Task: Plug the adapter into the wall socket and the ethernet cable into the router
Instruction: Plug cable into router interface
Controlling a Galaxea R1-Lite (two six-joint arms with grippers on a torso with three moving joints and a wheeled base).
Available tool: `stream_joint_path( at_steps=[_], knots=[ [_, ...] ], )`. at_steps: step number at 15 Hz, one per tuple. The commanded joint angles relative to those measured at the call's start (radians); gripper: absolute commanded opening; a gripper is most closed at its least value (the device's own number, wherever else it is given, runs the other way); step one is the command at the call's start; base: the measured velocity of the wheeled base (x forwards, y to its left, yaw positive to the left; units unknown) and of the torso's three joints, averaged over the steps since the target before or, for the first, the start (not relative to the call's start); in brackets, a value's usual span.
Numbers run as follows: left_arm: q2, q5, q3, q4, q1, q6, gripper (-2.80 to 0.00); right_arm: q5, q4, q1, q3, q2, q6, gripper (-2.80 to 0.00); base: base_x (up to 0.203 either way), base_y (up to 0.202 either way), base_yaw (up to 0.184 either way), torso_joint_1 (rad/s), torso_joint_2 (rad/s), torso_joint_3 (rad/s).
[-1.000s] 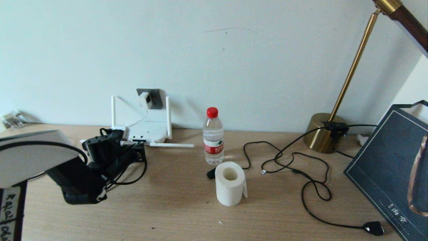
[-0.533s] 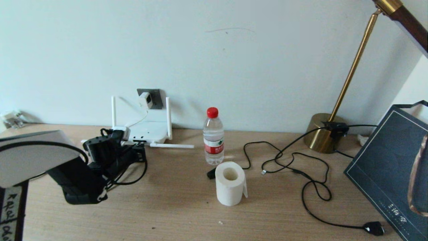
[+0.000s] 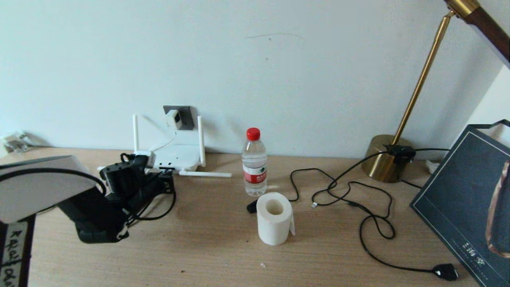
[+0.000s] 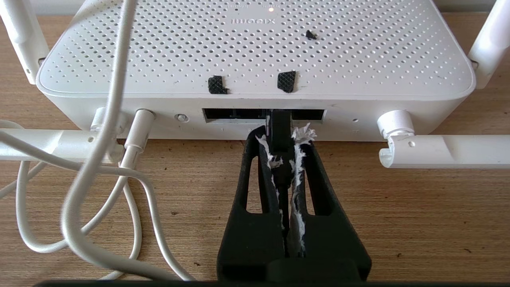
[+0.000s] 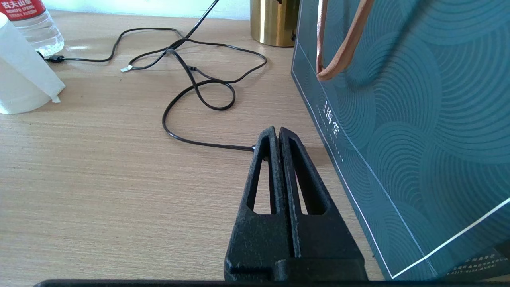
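The white router (image 3: 177, 157) lies by the wall with two antennas up and two folded flat. Above it the white adapter (image 3: 173, 118) sits in the dark-grey wall socket (image 3: 184, 113), and its thin white cord (image 4: 99, 159) runs down over the router to a jack on its port side. My left gripper (image 4: 281, 137) is shut on the ethernet cable's black plug (image 4: 280, 127), whose tip is at the row of dark ports (image 4: 235, 114) on the router (image 4: 255, 48). The black ethernet cable (image 3: 173, 199) loops back beside my left arm. My right gripper (image 5: 277, 132) is shut on nothing, low over the table.
A water bottle (image 3: 254, 163) and a toilet-paper roll (image 3: 274, 218) stand mid-table. The thin black lamp cord (image 3: 366, 215) snakes to a chunky plug (image 3: 445, 272). A brass lamp base (image 3: 384, 159) stands at the back right. A teal gift bag (image 5: 398, 99) stands close beside the right gripper.
My left arm has crept a hair to the right, still holding the plug at the router's ports. Nothing else has moved.
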State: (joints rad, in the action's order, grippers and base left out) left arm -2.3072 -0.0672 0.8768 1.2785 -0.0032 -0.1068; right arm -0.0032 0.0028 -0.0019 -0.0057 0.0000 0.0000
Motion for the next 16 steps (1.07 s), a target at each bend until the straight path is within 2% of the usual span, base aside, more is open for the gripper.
stream_joint_path(
  at_steps=[1, 2, 3, 16],
  knots=[
    [-0.005, 0.0, 0.0, 0.007, 0.0, -0.001, -2.8, 0.0, 0.0, 0.0, 0.0, 0.0, 0.0, -2.8, 0.0, 0.0, 0.0, 0.0, 0.0, 0.0],
    [-0.006, -0.002, 0.001, 0.007, -0.001, -0.001, -2.8, 0.0, 0.0, 0.0, 0.0, 0.0, 0.0, -2.8, 0.0, 0.0, 0.0, 0.0, 0.0, 0.0],
    [-0.006, -0.002, 0.002, 0.007, -0.001, -0.001, 0.0, 0.0, 0.0, 0.0, 0.001, 0.0, 0.0, -2.8, 0.0, 0.0, 0.0, 0.0, 0.0, 0.0],
    [-0.011, -0.001, -0.013, 0.015, -0.001, -0.001, 0.0, 0.0, 0.0, 0.0, 0.0, 0.0, 0.0, -2.8, 0.0, 0.0, 0.0, 0.0, 0.0, 0.0]
  ],
)
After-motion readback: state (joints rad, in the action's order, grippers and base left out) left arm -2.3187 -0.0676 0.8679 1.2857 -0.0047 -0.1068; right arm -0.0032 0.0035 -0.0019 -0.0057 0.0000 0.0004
